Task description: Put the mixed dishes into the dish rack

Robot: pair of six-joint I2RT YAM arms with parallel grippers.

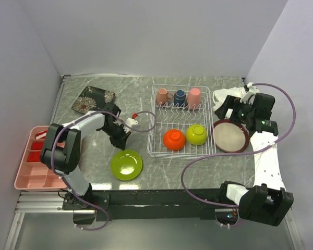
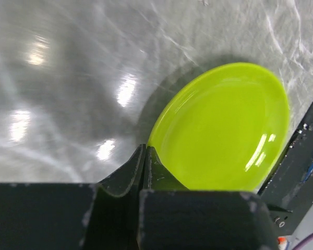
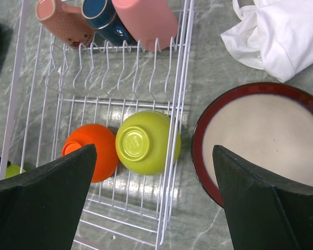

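The lime green plate (image 1: 126, 164) (image 2: 224, 130) lies near the table's front, left of the white wire dish rack (image 1: 152, 125) (image 3: 182, 78). My left gripper (image 1: 122, 143) (image 2: 145, 147) is shut, its tips pinched on the plate's far rim. Inside the rack sit an upturned orange bowl (image 1: 173, 139) (image 3: 94, 148), an upturned green bowl (image 1: 196, 134) (image 3: 143, 141), and salmon (image 1: 162, 96), navy (image 1: 179, 96) and pink (image 1: 194, 96) cups. The brown plate (image 1: 230, 135) (image 3: 266, 140) lies right of the rack. My right gripper (image 1: 230, 115) (image 3: 154, 150) hangs open above the rack's right edge and that plate.
A black floral square plate (image 1: 93, 99) lies at the back left. A pink divided tray (image 1: 34, 161) overhangs the table's left edge. A white cloth (image 1: 232, 96) (image 3: 281, 36) is bunched at the back right, behind the brown plate.
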